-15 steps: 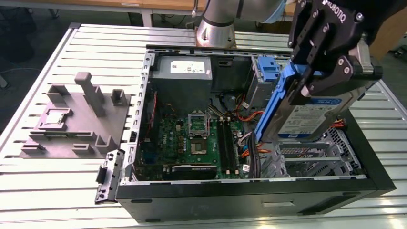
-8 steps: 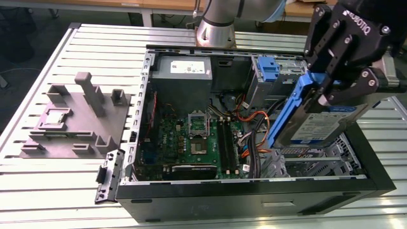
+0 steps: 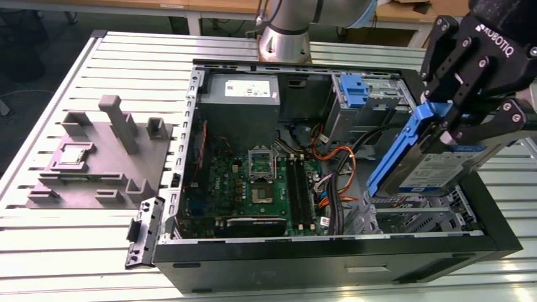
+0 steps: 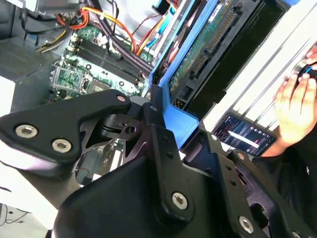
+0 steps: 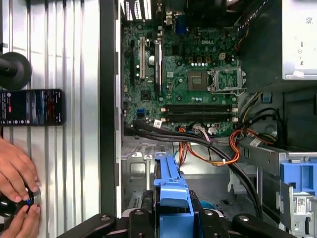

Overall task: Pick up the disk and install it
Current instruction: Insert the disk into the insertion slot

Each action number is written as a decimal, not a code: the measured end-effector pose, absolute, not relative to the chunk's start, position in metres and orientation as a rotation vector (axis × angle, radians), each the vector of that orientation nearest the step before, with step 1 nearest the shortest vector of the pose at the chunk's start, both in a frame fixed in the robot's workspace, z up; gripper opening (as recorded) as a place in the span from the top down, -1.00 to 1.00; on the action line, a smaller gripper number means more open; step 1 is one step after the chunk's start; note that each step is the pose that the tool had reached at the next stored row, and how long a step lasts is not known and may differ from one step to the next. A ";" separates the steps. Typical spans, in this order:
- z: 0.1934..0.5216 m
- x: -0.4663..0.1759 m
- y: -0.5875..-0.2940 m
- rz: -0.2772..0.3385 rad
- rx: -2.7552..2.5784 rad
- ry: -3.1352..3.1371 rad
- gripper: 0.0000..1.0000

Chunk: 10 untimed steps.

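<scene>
Black end effector (image 3: pixel 466 129) pinches flat silver hard disk with blue plastic rails (image 3: pixel 436 167) across its rails, for firm hold. Disk hangs tilted on edge just below end effector, above grey metal drive bay (image 3: pixel 413 212) of open black computer case (image 3: pixel 336 258), likely angled for sliding in.

In the exterior view the arm (image 3: pixel 283 31) is a round, glossy, silver-grey tube. The gripper (image 3: pixel 466 126) is matt black, blocky and angular, with white lettering on its body. In the second wrist view its fingers (image 4: pixel 64 119) are flat black links with rounded ends, pinned with round silver screw heads.
</scene>
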<state>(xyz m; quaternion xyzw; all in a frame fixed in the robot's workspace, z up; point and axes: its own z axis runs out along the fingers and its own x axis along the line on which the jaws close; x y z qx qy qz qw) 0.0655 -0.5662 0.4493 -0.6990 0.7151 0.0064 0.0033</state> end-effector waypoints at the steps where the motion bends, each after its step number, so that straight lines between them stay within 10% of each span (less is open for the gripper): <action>1: 0.449 0.067 -0.566 0.020 -2.191 2.242 0.26; 10: 0.440 0.071 -0.569 0.021 -2.191 2.242 0.26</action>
